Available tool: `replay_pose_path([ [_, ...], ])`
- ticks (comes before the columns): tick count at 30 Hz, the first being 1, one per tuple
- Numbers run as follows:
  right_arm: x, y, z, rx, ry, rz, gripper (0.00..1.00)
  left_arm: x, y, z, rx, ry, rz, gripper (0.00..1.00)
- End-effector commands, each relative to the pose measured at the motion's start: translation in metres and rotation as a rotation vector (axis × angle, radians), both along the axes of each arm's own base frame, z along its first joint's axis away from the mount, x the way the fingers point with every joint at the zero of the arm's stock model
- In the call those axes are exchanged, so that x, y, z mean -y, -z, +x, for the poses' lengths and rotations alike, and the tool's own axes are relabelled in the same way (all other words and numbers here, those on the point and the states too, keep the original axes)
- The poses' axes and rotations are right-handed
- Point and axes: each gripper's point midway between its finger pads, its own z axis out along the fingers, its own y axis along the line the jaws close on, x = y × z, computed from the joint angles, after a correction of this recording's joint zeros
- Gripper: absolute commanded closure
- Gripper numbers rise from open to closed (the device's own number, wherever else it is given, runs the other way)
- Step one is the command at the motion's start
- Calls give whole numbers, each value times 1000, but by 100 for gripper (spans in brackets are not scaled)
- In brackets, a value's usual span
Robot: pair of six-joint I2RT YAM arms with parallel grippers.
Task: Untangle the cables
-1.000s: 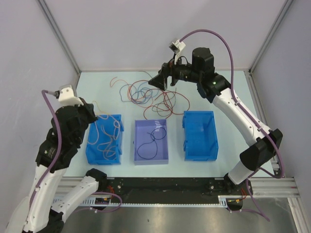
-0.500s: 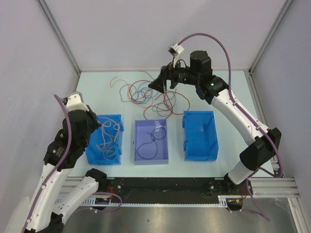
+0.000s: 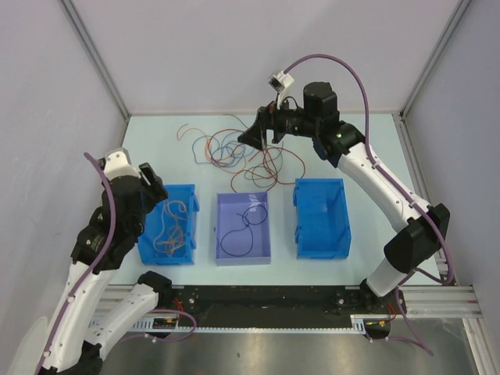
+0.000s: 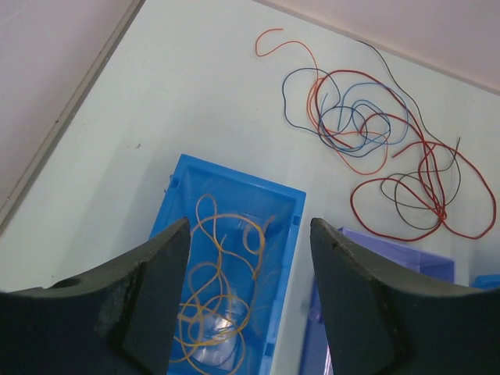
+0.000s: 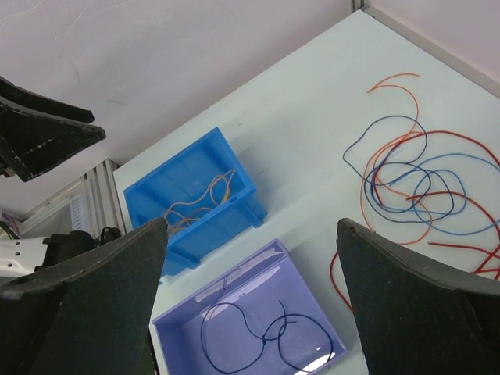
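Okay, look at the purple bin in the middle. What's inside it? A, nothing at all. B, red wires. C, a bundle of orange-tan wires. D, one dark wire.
D: a single dark wire lies looped on the floor of the purple bin, while the orange-tan wires sit in the left blue bin.

The top camera looks steeply down, with the arm bases at 6 o'clock. Both wrist cameras look down from high up (neither is close). All three share the left blue bin and the cable tangle toward 12 o'clock.
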Motion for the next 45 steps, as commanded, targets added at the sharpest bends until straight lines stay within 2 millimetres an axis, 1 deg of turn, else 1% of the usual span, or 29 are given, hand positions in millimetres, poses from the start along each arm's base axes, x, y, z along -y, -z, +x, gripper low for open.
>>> replay_pose_path([
  [1, -7, -9, 4, 31, -3, 24, 6, -5, -10, 0, 41, -24, -9, 31],
  [6, -10, -7, 5, 26, -1, 20, 6, -2, -9, 2, 44, -12, -4, 29],
  [9, -13, 0, 9, 12, 4, 6, 6, 0, -6, 4, 41, 2, -5, 28],
  [10, -13, -1, 10, 14, 8, 4, 6, 3, -3, 5, 36, 15, -5, 28],
  [12, -17, 8, 14, -3, 22, -19, 6, 4, 0, 7, 33, 21, -4, 27],
  [13, -18, 6, 16, 10, 29, -25, 6, 6, 2, 9, 33, 28, -4, 27],
  [14, -19, 15, 21, -7, 56, -52, 6, 9, 4, 10, 28, 43, -7, 27],
  [15, -21, 18, 22, -4, 66, -65, 6, 12, 6, 12, 22, 51, -9, 27],
  [17, -21, 24, 32, -2, 123, -105, 6, 17, 3, 16, 29, 72, -21, 27],
  [18, -24, 34, 37, -13, 139, -128, 7, 24, 5, 20, 16, 96, -26, 26],
  [19, -24, 40, 41, -19, 164, -147, 7, 28, 0, 25, 26, 110, -35, 25],
  [20, -19, 42, 51, -24, 230, -172, 7, 32, 0, 28, 21, 125, -37, 25],
  [21, -20, 55, 59, -44, 259, -199, 8, 39, 4, 34, -1, 145, -37, 24],
  [23, -9, 67, 74, -79, 365, -245, 8, 43, -3, 43, 10, 162, -31, 22],
  [24, -5, 73, 79, -93, 396, -261, 8, 47, 2, 50, -13, 170, -20, 20],
  [25, -3, 87, 86, -124, 423, -285, 8, 50, -5, 55, 0, 172, -22, 18],
  [27, 5, 101, 90, -189, 459, -308, 9, 55, -5, 64, -9, 184, -19, 14],
  [28, 8, 113, 95, -220, 470, -321, 9, 63, -5, 73, -21, 202, -22, 13],
  [29, 10, 122, 94, -255, 466, -333, 9, 66, -5, 77, -26, 211, -23, 12],
  [31, 11, 142, 96, -323, 470, -347, 10, 76, -2, 89, -44, 236, -31, 11],
  [33, 11, 156, 95, -374, 455, -359, 11, 81, 1, 96, -50, 249, -39, 11],
  [34, 11, 162, 93, -391, 447, -373, 12, 85, 6, 98, -66, 261, -41, 11],
  [35, 7, 173, 92, -410, 432, -389, 12, 87, 9, 100, -73, 265, -43, 11],
  [37, 6, 183, 91, -427, 421, -412, 13, 88, 20, 100, -92, 273, -42, 11],
  [38, 3, 193, 89, -440, 410, -426, 13, 90, 25, 99, -101, 280, -43, 11],
  [39, 1, 197, 89, -444, 405, -430, 13, 90, 29, 99, -104, 283, -38, 11],
  [42, -5, 212, 87, -469, 381, -447, 14, 85, 60, 93, -170, 274, -11, 11],
  [43, -7, 211, 86, -471, 373, -445, 14, 84, 66, 92, -184, 271, -5, 11],
  [45, -12, 220, 86, -481, 364, -459, 14, 81, 79, 90, -210, 266, 3, 11],
])
